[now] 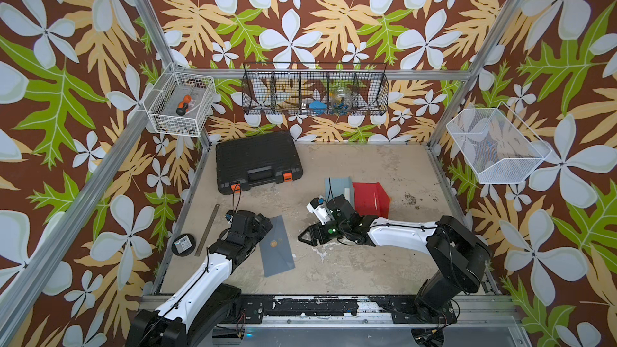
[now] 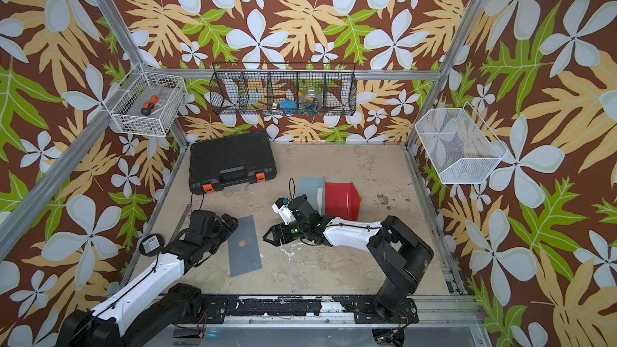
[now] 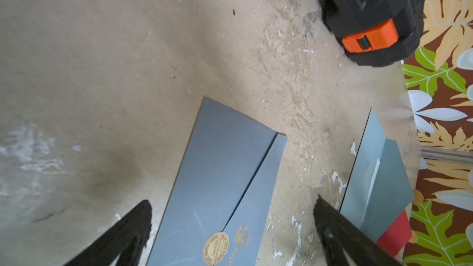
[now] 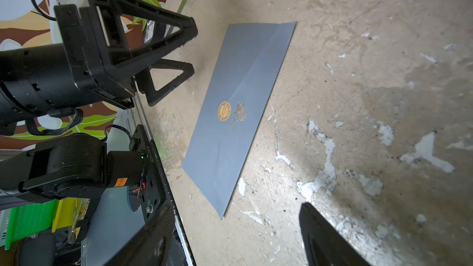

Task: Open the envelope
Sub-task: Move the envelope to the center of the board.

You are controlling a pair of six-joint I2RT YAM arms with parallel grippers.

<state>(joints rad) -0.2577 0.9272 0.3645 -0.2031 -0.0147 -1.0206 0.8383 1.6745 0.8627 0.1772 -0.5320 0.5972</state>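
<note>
I see the grey envelope [image 1: 277, 246] lying flat on the counter [image 1: 367, 272], near its front left part, flap side up; the pointed flap is folded down, and a round gold sticker [image 4: 224, 111] sits at its tip, with a patch of gold flecks just beside it; the paper looks smooth and uncreased. My left gripper [image 4: 190, 47] hangs just beside the envelope's left edge, its jaws spread wide and holding nothing; my right gripper [image 1: 305, 237] sits just to the right of the envelope, jaws apart and likewise empty. The counter is a worn beige board, scuffed and flecked with white chips; further back lie a blue-grey envelope [image 1: 339, 185] and a red envelope [image 1: 370, 199], touching each other, and a black tool case [image 1: 257, 161] with orange latches stands at the back left; a steel ruler [image 1: 207, 230] and a round black tin [image 1: 183, 244] lie along the left edge. The walls carry a brown floral print, with wire baskets hung on them.
</note>
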